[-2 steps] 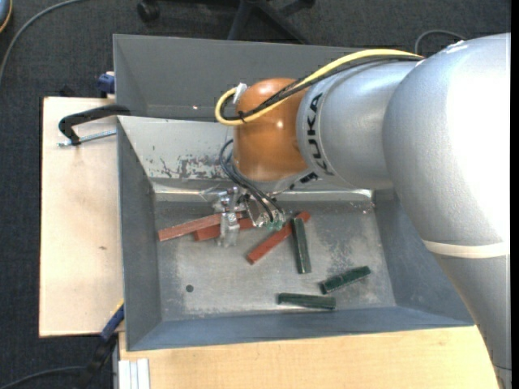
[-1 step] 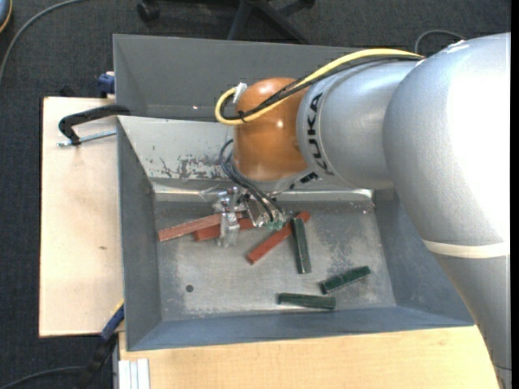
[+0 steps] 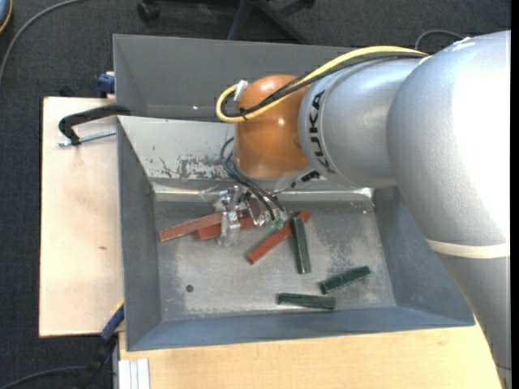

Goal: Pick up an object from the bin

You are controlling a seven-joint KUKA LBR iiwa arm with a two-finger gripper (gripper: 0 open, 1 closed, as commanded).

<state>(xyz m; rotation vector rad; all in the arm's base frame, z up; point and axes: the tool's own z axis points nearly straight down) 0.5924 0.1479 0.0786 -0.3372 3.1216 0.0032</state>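
Observation:
My gripper (image 3: 229, 225) hangs under the orange wrist cover, low over the back middle of the bin floor. Its metal fingers stand right at a long red-brown bar (image 3: 188, 231) that lies flat and points left. A second red-brown bar (image 3: 268, 245) lies slanted just to the right of the fingers. A dark green bar (image 3: 301, 245) lies upright in the view beside that one. The fingertips sit on or around the near end of the left bar, and the frame does not settle which.
Two more dark green bars lie nearer the front: one slanted (image 3: 345, 279) at the right, one flat (image 3: 306, 301) by the front wall. The arm covers the bin's right back part. The front left floor holds only a small dark spot (image 3: 189, 288).

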